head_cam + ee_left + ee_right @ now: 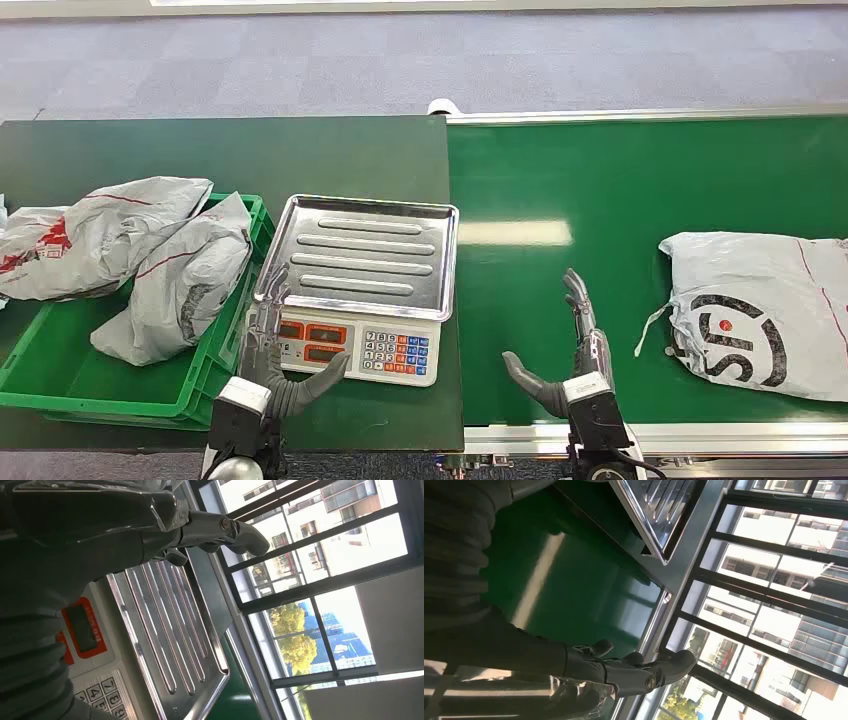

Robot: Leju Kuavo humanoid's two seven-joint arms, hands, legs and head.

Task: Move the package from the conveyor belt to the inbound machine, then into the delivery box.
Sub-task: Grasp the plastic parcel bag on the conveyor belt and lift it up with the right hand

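Observation:
A grey plastic package [760, 310] with a black round logo lies on the green conveyor belt [620, 200] at the right. The inbound machine is a scale with a steel tray [360, 255] and a keypad [398, 352], seen close in the left wrist view as tray [165, 630]. My left hand [270, 350] hovers open over the scale's front left corner, its fingers [220, 530] spread. Above the belt's near edge my right hand [570, 350] is open, left of the package and apart from it; its fingers [644, 667] hold nothing.
A green delivery box [60, 370] at the left holds two grey packages [170, 280]. The dark table [230, 160] carries box and scale. The belt's metal rail [700, 435] runs along the near edge.

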